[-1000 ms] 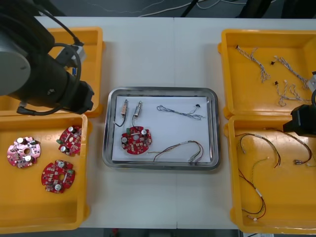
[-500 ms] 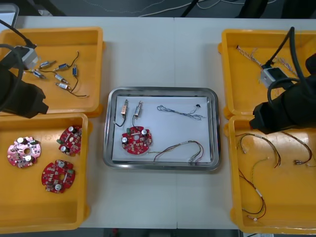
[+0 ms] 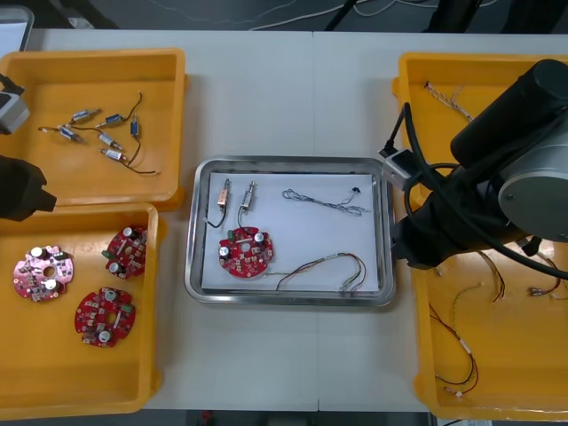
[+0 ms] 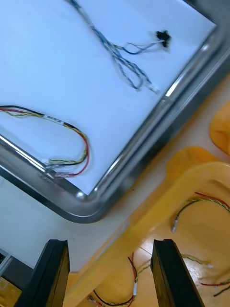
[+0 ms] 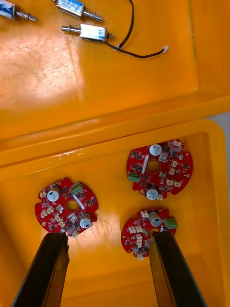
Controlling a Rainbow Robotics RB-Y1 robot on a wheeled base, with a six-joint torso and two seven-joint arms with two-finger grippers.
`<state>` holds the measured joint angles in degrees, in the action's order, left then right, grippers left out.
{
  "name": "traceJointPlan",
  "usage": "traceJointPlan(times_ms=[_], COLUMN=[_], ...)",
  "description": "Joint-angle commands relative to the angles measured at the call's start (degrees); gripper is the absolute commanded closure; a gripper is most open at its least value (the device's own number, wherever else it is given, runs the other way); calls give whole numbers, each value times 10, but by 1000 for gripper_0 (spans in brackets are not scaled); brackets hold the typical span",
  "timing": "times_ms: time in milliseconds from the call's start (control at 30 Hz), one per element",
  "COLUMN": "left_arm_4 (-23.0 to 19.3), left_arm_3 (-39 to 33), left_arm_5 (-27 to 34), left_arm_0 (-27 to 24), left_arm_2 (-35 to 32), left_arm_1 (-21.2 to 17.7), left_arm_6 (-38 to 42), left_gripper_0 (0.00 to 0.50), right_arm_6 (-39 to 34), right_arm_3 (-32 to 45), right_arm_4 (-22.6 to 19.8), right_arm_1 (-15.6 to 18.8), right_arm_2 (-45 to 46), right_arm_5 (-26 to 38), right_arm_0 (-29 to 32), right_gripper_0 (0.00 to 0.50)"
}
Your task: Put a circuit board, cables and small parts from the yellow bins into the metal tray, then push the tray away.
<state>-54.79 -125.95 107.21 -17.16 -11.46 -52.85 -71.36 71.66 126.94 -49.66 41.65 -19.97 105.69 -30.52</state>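
White-lined metal tray (image 3: pixel 288 299) sits mid-table (image 3: pixel 266 98) between yellow bins (image 3: pixel 53 368), holding a round red circuit board (image 3: pixel 244 252) by its left edge, two small metal parts (image 3: pixel 237 193) at its far-left corner, a twisted cable (image 3: pixel 324 202) and, seemingly, a red-yellow cable (image 3: pixel 324 266) toward its right edge

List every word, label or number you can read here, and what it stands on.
No text can be read.
Circuit boards: any print is too small to read.
White tag on the red and yellow cable: dark marks, too blurred to read.
Small metal parts: bluish faces, nothing legible.
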Motion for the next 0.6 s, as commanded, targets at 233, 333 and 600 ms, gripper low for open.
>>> traceJointPlan(times_ms=[233,333,600], left_arm_4=[22,22,23], left_arm_3=[-18,-18,-15], left_arm_5=[-7,-6,0], left_arm_0=[27,27,27], left_arm_2=[-22,-21,-21], left_arm_1=[-31,-31,-31], left_arm_6=[-16,-16,-15], left_gripper_0=[0,0,0], right_arm_6=[39,46,54], right_arm_3=[12,1,-49], right_arm_4=[-16,-13,22], right_arm_1=[4,-2,-39], right_arm_2=[-127,-171,-291], right_arm_5=[-35,-53,-101], right_arm_0=[-89,-118,-183], right_gripper_0=[0,0,0])
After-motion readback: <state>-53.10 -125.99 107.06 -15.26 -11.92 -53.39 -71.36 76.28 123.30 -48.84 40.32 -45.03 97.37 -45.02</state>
